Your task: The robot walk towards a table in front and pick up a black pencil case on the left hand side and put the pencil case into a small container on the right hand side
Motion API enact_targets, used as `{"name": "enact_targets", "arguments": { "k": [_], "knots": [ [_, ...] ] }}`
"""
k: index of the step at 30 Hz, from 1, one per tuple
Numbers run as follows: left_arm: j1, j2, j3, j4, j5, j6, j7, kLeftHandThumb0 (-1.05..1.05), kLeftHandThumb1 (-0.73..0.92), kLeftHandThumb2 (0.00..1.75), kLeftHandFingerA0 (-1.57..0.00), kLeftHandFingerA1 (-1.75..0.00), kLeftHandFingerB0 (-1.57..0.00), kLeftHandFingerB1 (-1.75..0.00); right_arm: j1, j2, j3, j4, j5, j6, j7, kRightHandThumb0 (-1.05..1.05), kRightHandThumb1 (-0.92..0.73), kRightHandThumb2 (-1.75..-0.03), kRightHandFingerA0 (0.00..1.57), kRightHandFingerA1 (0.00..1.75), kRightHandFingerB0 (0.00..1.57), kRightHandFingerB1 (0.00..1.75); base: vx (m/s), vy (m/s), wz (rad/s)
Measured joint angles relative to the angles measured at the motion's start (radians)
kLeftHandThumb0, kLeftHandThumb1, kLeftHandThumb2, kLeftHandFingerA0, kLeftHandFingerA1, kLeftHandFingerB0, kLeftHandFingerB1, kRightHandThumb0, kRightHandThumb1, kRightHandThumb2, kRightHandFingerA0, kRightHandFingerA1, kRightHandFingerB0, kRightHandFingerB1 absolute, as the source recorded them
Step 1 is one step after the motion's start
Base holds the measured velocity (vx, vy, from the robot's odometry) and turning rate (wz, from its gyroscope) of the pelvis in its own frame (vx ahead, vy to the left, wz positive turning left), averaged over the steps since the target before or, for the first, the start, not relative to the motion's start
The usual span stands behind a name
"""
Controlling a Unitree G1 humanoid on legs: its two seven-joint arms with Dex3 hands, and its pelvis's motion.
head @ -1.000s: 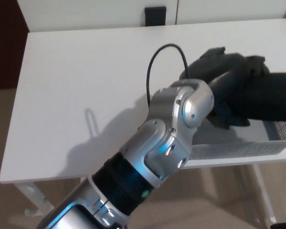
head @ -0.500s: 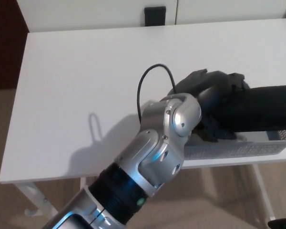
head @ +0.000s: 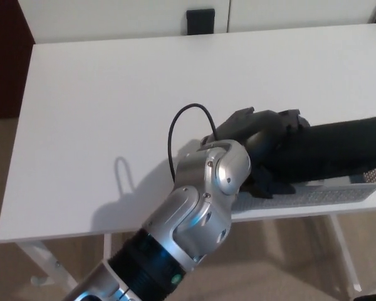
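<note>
Precariously, left hand point(head: 261, 130) clamps the black pencil case point(head: 344, 147) over the mesh container point(head: 329, 195); the long case may snag its rim.

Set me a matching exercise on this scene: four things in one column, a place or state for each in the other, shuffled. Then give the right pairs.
Things:
1. left hand
2. black pencil case
3. mesh container
4. black cable

Places or states:
A. thin loop curving up beside the hand
B. at the near right edge of the table
C. held over the container
D. shut around the pencil case

Pairs: 1-D, 2-C, 3-B, 4-A.
</note>
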Motion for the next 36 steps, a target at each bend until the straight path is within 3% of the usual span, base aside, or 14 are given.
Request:
{"name": "enact_targets", "arguments": {
  "k": [1,2,3,22,23,24,33,34,36],
  "knots": [
    [-0.001,0.004,-0.006,0.006,0.003,0.007,-0.001,-0.82,0.54,0.57,0.0,0.0,0.0,0.0,-0.003,0.0,0.002,-0.002,-0.001,0.001,0.0,-0.23,-0.5,-0.54,0.79,0.53,0.68,0.48,0.0,0.0,0.0],
    [-0.001,0.009,-0.013,0.011,0.005,0.015,-0.002,-0.86,0.47,0.84,0.0,0.0,0.0,0.0,-0.005,0.0,0.004,-0.006,-0.002,0.002,-0.001,-0.23,-0.5,-0.54,0.79,0.53,0.67,0.48,0.0,0.0,0.0],
    [-0.002,0.016,-0.019,0.014,0.007,0.021,-0.003,-0.88,0.47,0.86,0.0,0.0,0.0,-0.01,-0.005,0.0,0.005,-0.012,-0.003,0.002,-0.001,-0.22,-0.5,-0.54,0.77,0.53,0.66,0.48,0.0,0.0,0.0],
    [-0.013,0.061,-0.067,-0.075,0.029,0.058,-0.022,-0.89,0.49,0.86,0.0,0.0,0.0,0.0,-0.006,-0.004,0.01,-0.053,-0.016,0.003,0.001,-0.21,-0.49,-0.54,0.8,0.54,0.68,0.49,0.0,0.0,0.0],
    [-0.014,0.064,-0.068,-0.088,0.03,0.058,-0.025,-0.87,0.48,0.85,0.0,0.0,0.0,-0.01,-0.007,-0.004,0.01,-0.054,-0.016,0.003,0.001,-0.21,-0.49,-0.54,0.8,0.54,0.67,0.49,0.0,0.0,0.0],
    [-0.014,0.067,-0.069,-0.106,0.03,0.059,-0.029,-0.84,0.57,0.58,0.0,0.0,0.0,0.0,-0.006,-0.004,0.009,-0.056,-0.016,0.003,0.002,-0.21,-0.49,-0.54,0.8,0.54,0.67,0.49,0.0,0.0,0.0],
    [-0.066,0.101,-0.053,-0.429,0.047,0.07,-0.083,-0.85,0.58,0.59,0.0,0.0,0.0,0.0,-0.005,-0.009,0.006,-0.064,-0.016,0.007,0.013,-0.19,-0.49,-0.54,0.85,0.55,0.69,0.49,0.0,0.0,0.0],
    [-0.08,0.106,-0.049,-0.465,0.05,0.071,-0.092,-0.89,0.47,0.82,0.0,0.0,0.0,0.0,-0.004,-0.011,0.006,-0.065,-0.017,0.009,0.014,-0.22,-0.49,-0.54,0.81,0.53,0.67,0.48,0.0,0.0,0.0],
    [-0.098,0.115,-0.039,-0.523,0.051,0.076,-0.107,-0.86,0.45,0.78,0.0,0.0,0.0,0.0,-0.003,-0.013,0.006,-0.065,-0.017,0.01,0.016,-0.24,-0.49,-0.54,0.84,0.53,0.67,0.48,0.0,0.0,0.0]
  ]
}}
